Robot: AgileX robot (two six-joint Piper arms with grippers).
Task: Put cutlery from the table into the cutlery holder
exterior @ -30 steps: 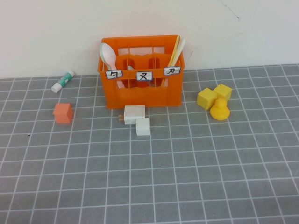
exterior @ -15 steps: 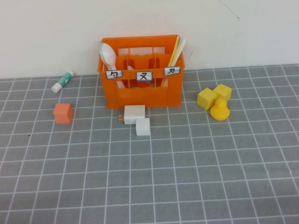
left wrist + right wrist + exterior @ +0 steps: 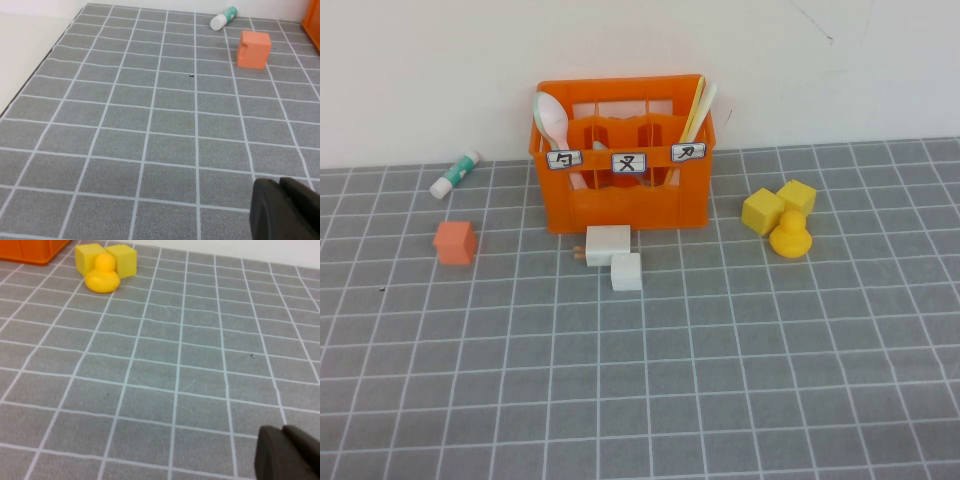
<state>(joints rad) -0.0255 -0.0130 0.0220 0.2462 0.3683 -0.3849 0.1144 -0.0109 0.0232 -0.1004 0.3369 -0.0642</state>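
The orange cutlery holder (image 3: 625,160) stands at the back of the grey gridded table (image 3: 640,370). A pale yellow knife (image 3: 694,108) and a white knife (image 3: 706,104) stand leaning in its right compartment. A white spoon with a greenish rim (image 3: 551,118) stands in its left compartment. No cutlery lies on the table. Neither arm shows in the high view. My left gripper (image 3: 281,186) is shut and empty above the table's left part. My right gripper (image 3: 283,432) is shut and empty above the table's right part.
Two white blocks (image 3: 615,255) lie in front of the crate. An orange cube (image 3: 454,243) and a green-and-white tube (image 3: 455,174) are at the left. Two yellow cubes (image 3: 778,205) and a yellow duck (image 3: 790,237) are at the right.
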